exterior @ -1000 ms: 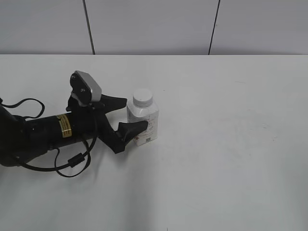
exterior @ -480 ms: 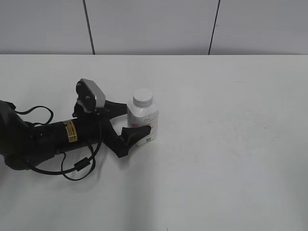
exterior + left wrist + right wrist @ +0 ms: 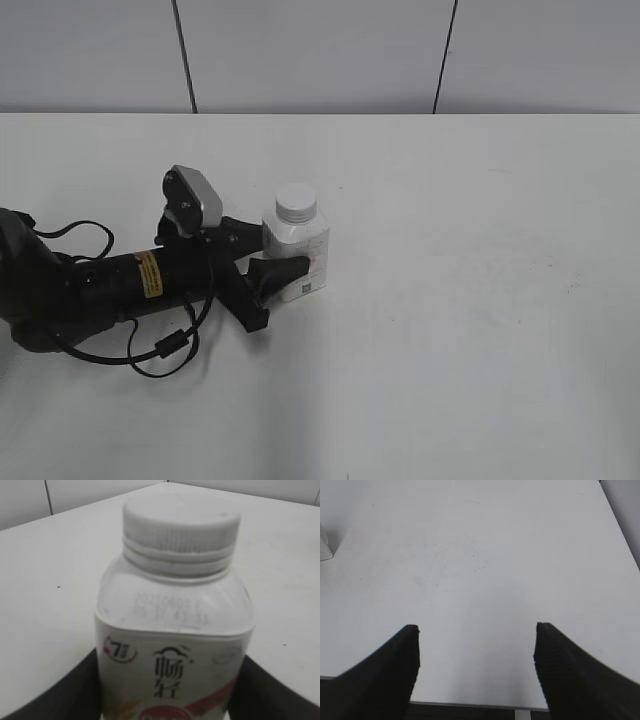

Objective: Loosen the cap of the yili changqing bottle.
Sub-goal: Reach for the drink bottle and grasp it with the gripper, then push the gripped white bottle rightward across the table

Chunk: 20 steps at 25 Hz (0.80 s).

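Note:
The yili changqing bottle (image 3: 298, 250) stands upright on the white table, left of centre, white with pink-red print. Its white ribbed cap (image 3: 296, 202) sits on the neck. My left gripper (image 3: 280, 248) comes in from the left, low, one black finger on each side of the bottle's body, pressed against it. In the left wrist view the bottle (image 3: 172, 630) fills the frame, with the cap (image 3: 180, 527) on top and the fingers (image 3: 170, 655) touching both sides. My right gripper (image 3: 477, 629) is open and empty over bare table; it does not show in the exterior view.
The white table (image 3: 480, 300) stretches wide to the right and front of the bottle. A grey panelled wall (image 3: 320, 50) stands behind it. The left arm's cables (image 3: 160, 345) lie on the table. The table's near edge (image 3: 470, 704) shows under the right gripper.
My left gripper has slid right and its fingers have drawn in against the bottle's sides. The bottle has stayed upright in nearly the same spot.

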Each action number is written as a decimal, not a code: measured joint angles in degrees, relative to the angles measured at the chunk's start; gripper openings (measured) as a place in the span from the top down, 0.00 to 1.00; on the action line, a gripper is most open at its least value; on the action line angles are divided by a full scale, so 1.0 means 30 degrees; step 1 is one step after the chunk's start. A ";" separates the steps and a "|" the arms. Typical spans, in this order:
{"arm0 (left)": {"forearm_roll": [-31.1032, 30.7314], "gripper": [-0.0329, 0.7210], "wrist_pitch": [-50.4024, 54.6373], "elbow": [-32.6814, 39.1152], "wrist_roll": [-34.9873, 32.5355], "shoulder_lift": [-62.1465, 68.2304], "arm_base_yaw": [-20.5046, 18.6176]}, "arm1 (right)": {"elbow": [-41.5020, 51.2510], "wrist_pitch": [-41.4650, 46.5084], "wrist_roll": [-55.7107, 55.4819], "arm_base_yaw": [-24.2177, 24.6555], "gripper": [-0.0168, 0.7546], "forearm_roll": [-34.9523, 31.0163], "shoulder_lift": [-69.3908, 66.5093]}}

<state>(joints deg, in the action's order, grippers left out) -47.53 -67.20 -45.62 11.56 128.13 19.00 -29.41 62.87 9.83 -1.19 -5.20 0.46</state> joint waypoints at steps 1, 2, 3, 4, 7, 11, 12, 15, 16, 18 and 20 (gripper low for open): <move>-0.0024 0.43 0.0000 -0.0017 0.0000 0.0000 0.0000 | 0.0000 0.0000 0.0000 0.0000 0.25 0.0000 0.0000; -0.0103 0.45 0.0000 -0.0021 0.0000 0.0000 0.0000 | 0.0000 0.0000 0.0000 0.0000 0.25 0.0000 0.0000; -0.0303 0.47 0.0000 -0.0092 0.0000 0.0000 0.0000 | 0.0000 0.0000 0.0000 0.0000 0.25 0.0000 0.0000; -0.0721 0.48 0.0102 -0.0269 0.0021 0.0000 0.0000 | 0.0000 0.0000 0.0000 0.0000 0.25 0.0000 0.0000; -0.2616 0.49 0.0326 -0.0950 0.0902 0.0033 -0.0017 | 0.0000 0.0000 0.0000 0.0000 0.25 0.0000 0.0000; -0.5095 0.49 0.0203 -0.2065 0.2487 0.0033 -0.0017 | 0.0000 0.0000 0.0000 0.0000 0.25 0.0000 0.0000; -0.5561 0.49 0.0156 -0.2352 0.2754 0.0033 -0.0017 | 0.0000 0.0000 0.0000 0.0000 0.25 0.0000 0.0000; -0.6747 0.49 0.0132 -0.3134 0.3279 0.0076 -0.0017 | 0.0000 0.0000 0.0000 0.0000 0.25 0.0000 0.0000; -0.7118 0.49 0.0072 -0.3399 0.3480 0.0177 -0.0017 | 0.0000 0.0000 0.0000 0.0000 0.25 0.0000 0.0000; -0.7982 0.49 -0.0009 -0.3808 0.3720 0.0507 -0.0038 | 0.0000 0.0000 0.0000 0.0000 0.25 0.0000 0.0000; -0.8754 0.49 -0.0009 -0.4217 0.3816 0.1079 -0.0096 | 0.0000 0.0000 0.0000 0.0000 0.25 0.0000 0.0000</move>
<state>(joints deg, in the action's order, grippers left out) -73.79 -67.23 -58.27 23.01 131.37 18.71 -29.41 62.87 9.83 -1.19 -5.20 0.46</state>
